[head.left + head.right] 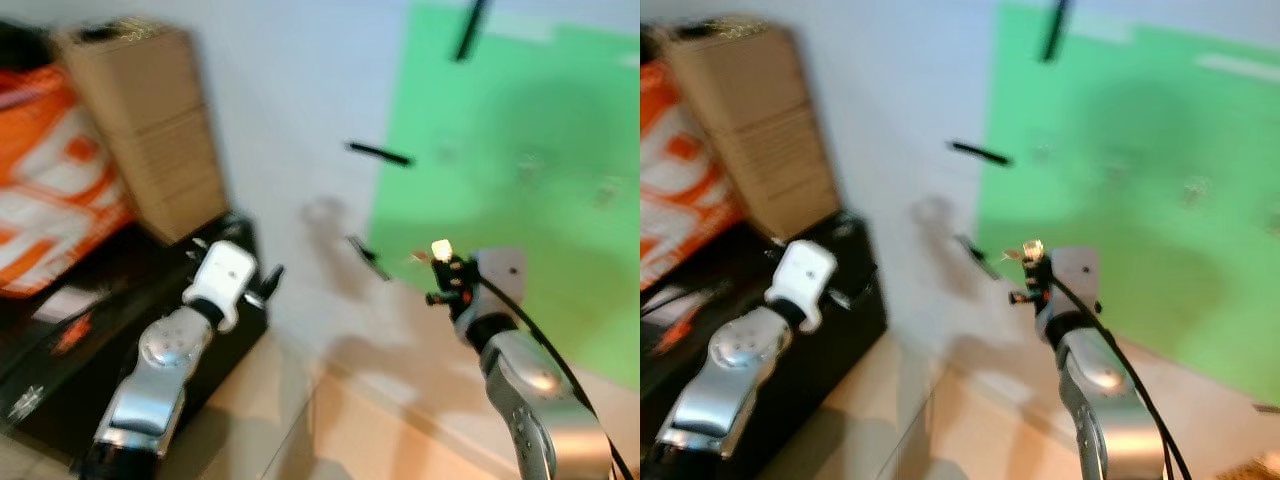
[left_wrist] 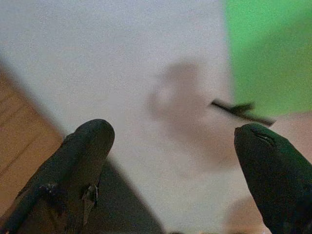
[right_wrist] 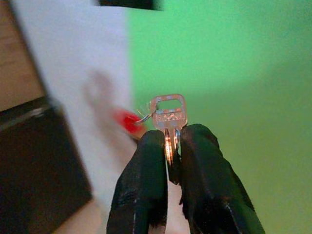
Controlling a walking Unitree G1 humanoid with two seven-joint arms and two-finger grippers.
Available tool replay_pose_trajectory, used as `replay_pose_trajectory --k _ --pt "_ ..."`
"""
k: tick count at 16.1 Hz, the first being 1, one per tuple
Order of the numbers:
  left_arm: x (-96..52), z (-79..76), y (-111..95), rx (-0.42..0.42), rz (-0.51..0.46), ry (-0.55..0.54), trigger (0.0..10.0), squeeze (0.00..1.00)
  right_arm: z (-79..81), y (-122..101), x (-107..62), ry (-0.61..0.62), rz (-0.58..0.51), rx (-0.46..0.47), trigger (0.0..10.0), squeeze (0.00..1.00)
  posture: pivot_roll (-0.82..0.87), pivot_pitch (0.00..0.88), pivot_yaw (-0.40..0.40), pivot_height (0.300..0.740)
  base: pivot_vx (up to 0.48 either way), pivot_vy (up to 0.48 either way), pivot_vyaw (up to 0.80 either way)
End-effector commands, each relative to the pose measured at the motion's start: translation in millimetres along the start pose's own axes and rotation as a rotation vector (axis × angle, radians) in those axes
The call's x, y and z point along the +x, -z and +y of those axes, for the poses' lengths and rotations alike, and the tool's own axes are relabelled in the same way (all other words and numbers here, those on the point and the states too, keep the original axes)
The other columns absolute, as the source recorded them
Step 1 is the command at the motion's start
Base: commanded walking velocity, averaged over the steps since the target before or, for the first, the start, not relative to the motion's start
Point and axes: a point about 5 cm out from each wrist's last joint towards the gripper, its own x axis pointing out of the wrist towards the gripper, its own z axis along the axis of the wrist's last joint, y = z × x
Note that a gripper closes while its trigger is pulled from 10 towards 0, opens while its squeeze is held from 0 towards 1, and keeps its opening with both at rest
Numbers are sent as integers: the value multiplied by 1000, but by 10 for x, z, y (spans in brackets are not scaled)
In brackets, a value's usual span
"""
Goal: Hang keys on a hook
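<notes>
The right tool (image 3: 170, 146) is clamped on the key (image 3: 168, 113) by its blade, the silver head and its slot standing clear above the fingertips, with a thin ring and a red tag (image 3: 127, 120) trailing off toward nine o'clock. In the head views the key (image 1: 441, 248) sits raised before the green panel (image 1: 520, 170), near its edge with the white wall (image 1: 290, 120). Small silver hooks jut from the green panel at about twelve to two o'clock from the key, well apart from it.

The views are blurred — better, I judge, to steady the body first, then carry the ring over a hook tip and ease it down. Only the ring or slot can catch, so the grip should stay low on the blade.

The left tool (image 2: 170, 161) is raised too, its fingers wide apart and holding nothing, pointed at the wall.
</notes>
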Motion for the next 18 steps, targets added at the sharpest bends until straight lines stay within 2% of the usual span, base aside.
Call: replay_pose_trajectory --k 1,5,10,11,13,14,18 --pt "37 -77 -67 -4 -25 37 10000 0 -35 -22 -12 2 -12 5 10000 0 3 0 13 740 382 0 -800" --pt "34 -64 -73 7 -24 63 10000 0 -10 -65 -18 -39 -41 10 10000 0 7 0 23 740 384 0 0" --pt "-1 -57 -83 46 -27 110 10000 0 46 -154 -30 -160 -88 -1 10000 0 13 0 26 740 0 0 0" --pt "-22 -26 -94 62 -29 144 10000 0 87 -228 -23 -232 -112 -10 10000 0 27 0 20 740 0 0 0" --pt "-45 -25 -109 73 -34 186 10000 0 101 -261 -12 -263 -122 -15 10000 0 31 0 18 740 0 0 0" --pt "-75 -38 -136 68 -44 242 10000 0 124 -314 9 -299 -136 -22 10000 0 37 0 16 740 0 0 0" --pt "-105 -37 -148 76 -45 302 10000 0 218 -481 70 -369 -189 -7 10000 0 50 0 12 740 0 0 0"
